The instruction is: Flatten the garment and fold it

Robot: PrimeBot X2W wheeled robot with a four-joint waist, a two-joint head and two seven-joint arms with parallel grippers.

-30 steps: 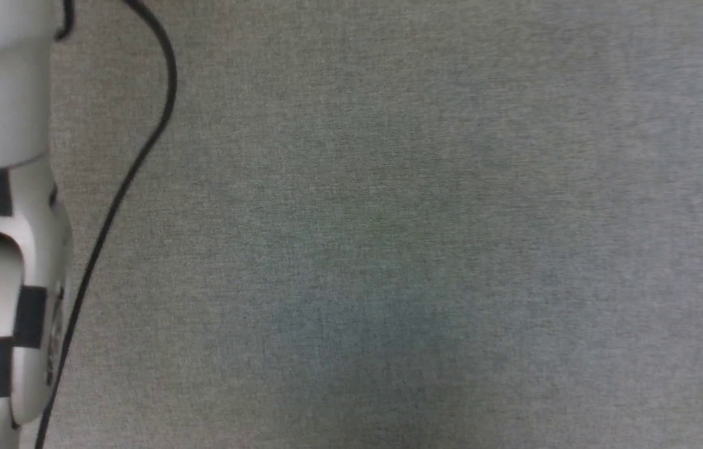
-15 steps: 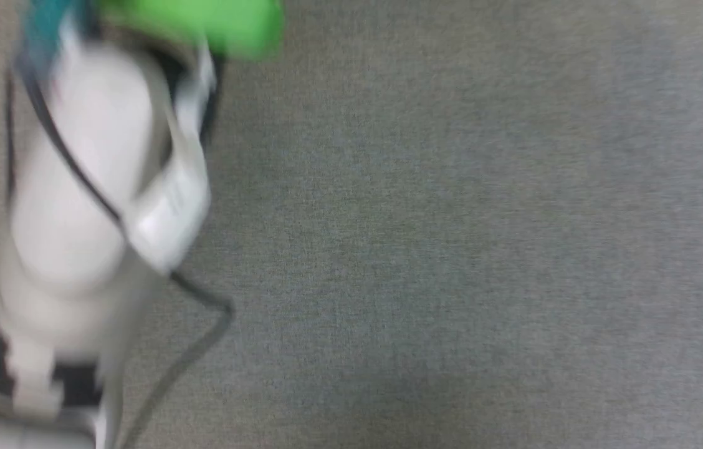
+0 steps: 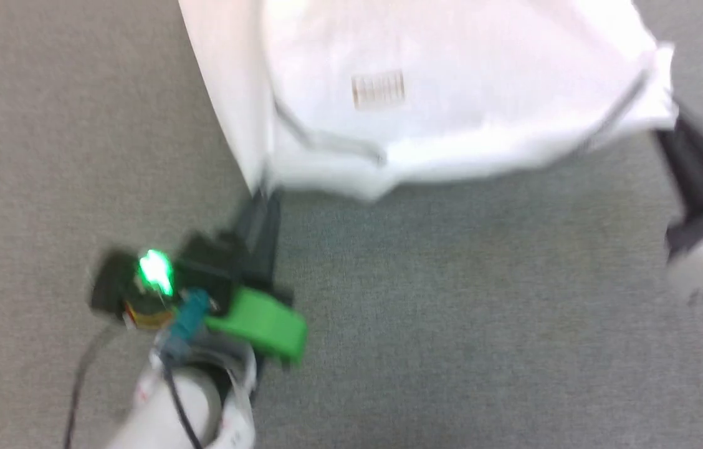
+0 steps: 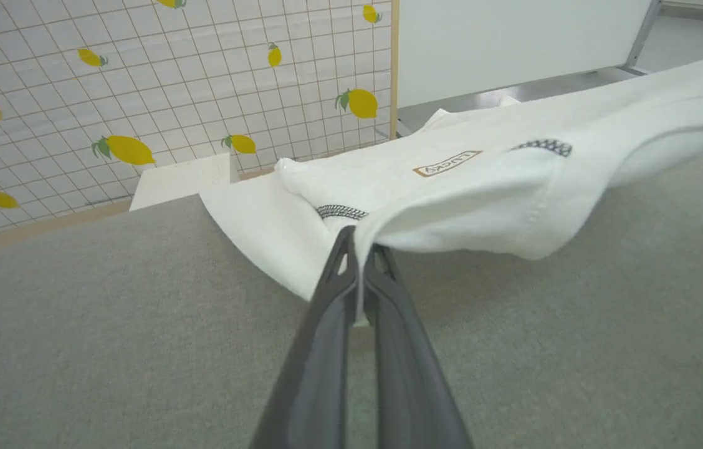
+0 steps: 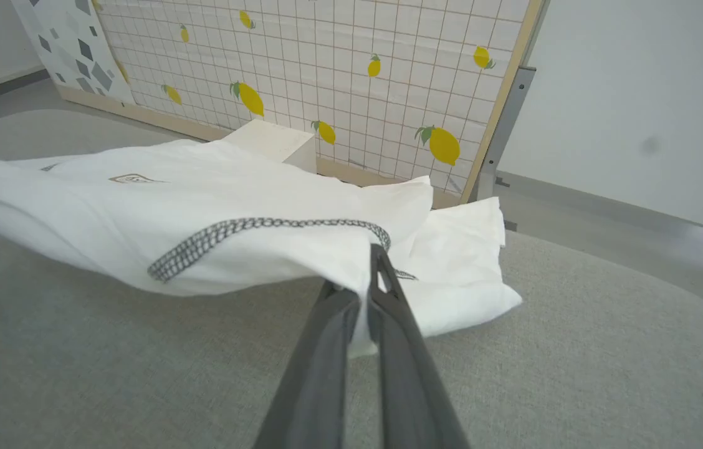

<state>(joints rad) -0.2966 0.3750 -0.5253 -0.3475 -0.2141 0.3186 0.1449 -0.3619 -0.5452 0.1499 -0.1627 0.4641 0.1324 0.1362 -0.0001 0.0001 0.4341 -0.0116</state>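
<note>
The garment is a white T-shirt held up over the grey table, its far part draped on the surface. A brownish square logo faces up, and grey zigzag stitching runs along a hem. My left gripper is shut on the garment's near left corner; in the left wrist view its fingers pinch the cloth. My right gripper is shut on the right corner, and the right wrist view shows its tips clamping the hem of the garment.
A grey fabric-covered table spreads under everything. Behind it stands a grid panel with lemon prints, a small white box at its foot, a metal post and a white wall.
The head camera has swung: before it showed bare grey surface and my left forearm. Now the garment and both grippers are in it, blurred by motion.
</note>
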